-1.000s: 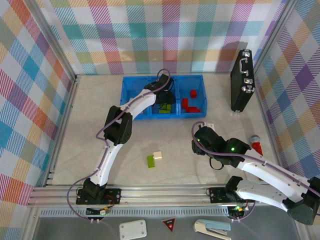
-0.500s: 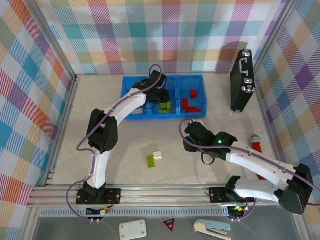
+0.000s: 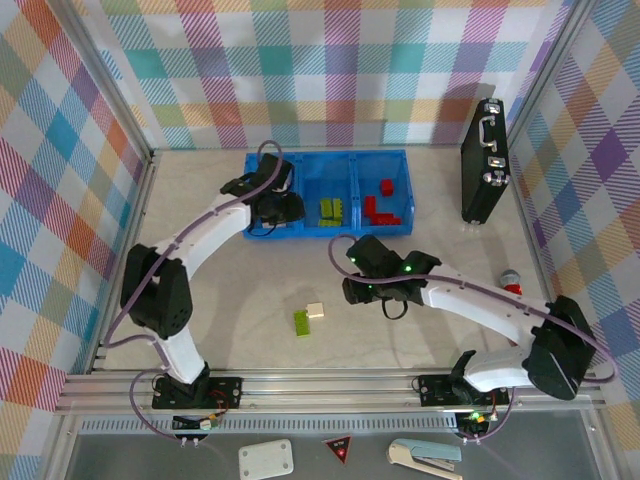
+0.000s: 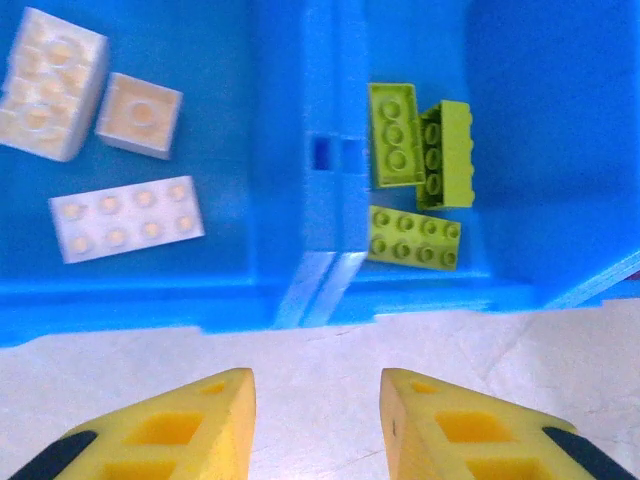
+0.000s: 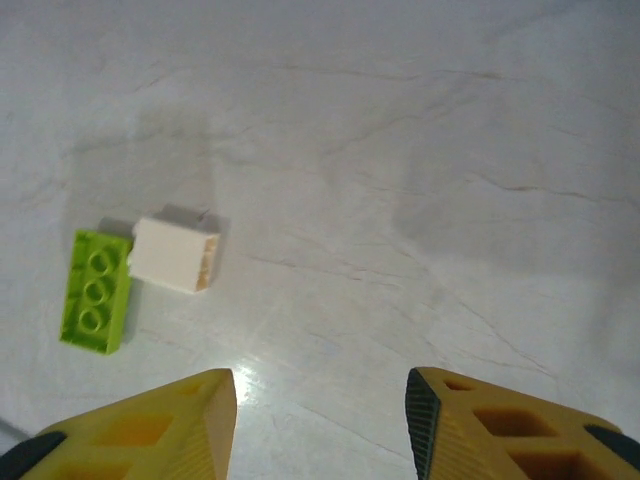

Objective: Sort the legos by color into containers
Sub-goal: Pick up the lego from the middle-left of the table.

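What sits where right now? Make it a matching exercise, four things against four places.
Things
1. red legos
2. three cream legos
3. loose lime green lego
4. black briefcase

Places
A. standing upright at the far right of the table
B. right compartment of the blue bin
C. on the table, beside a cream lego
D. left compartment of the bin

Pairs: 1-B, 2-D, 3-C, 4-A
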### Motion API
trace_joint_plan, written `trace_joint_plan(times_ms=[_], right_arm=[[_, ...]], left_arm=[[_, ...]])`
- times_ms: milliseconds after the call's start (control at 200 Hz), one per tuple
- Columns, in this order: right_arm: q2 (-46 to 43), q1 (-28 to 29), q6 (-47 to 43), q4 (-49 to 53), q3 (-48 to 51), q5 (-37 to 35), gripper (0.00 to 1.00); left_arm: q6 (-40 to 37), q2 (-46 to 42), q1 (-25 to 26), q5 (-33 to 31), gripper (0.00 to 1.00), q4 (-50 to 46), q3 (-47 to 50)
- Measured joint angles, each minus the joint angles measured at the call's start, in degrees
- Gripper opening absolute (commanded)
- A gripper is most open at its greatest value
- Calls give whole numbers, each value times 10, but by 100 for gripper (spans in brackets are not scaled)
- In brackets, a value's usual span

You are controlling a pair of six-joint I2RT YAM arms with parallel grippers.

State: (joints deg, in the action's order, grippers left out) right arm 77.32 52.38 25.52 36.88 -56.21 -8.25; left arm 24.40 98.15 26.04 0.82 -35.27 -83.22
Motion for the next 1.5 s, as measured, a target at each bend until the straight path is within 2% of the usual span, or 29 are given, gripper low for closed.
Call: trace_joint_plan(times_ms=[320, 465, 605, 880, 1160, 1335, 1500], right_arm=[[37, 3, -247, -30, 4, 58, 54], [49, 3, -299, -45, 4, 69, 54], [70, 3, -325, -57, 4, 82, 53], [77, 3, -384, -114, 12, 90, 51], [40, 3, -418, -179, 52, 82, 51], [17, 3, -428, -200, 63, 50, 51], [-2, 2, -429, -210, 87, -19, 51]], left_arm=[[-43, -82, -7, 8, 39, -43, 73], [-44, -115, -7, 13, 41, -66, 122], [-11, -161, 4, 16, 44, -83, 186], [103, -207, 104, -11, 49, -98, 258], [205, -204, 196, -49, 51, -96, 295], [252, -172, 246, -65, 52, -89, 295], [286, -136, 278, -70, 53, -76, 295]])
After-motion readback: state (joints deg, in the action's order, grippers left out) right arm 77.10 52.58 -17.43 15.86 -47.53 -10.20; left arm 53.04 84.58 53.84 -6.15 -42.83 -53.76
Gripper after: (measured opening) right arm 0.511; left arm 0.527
